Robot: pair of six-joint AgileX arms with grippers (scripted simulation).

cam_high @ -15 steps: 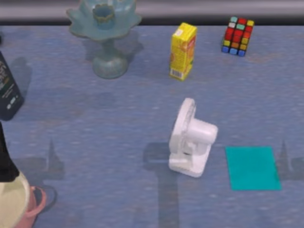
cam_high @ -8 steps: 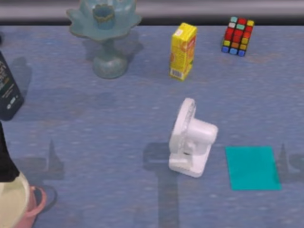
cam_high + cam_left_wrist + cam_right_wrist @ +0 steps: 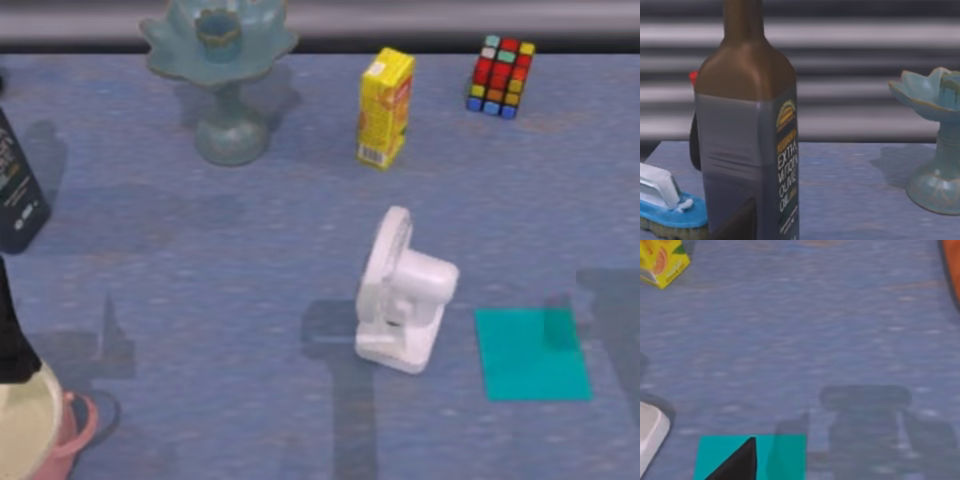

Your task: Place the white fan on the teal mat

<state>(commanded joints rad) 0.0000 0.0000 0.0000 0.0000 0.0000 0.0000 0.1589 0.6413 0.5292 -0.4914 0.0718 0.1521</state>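
Blue-grey table (mottled), striped grey wall behind.

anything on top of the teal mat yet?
No object. The teal mat is bare apart from a shadow across its far right corner; the white fan stands apart on its left.

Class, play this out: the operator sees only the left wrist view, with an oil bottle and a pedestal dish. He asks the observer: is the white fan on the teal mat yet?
Observer: No. The white fan stands just left of the teal mat, apart from it.
Operator: Is anything lying on the mat?
Observer: No object, only a shadow at its far edge.
Operator: What stands beyond the fan?
Observer: A yellow juice carton, with a colour cube to its right.
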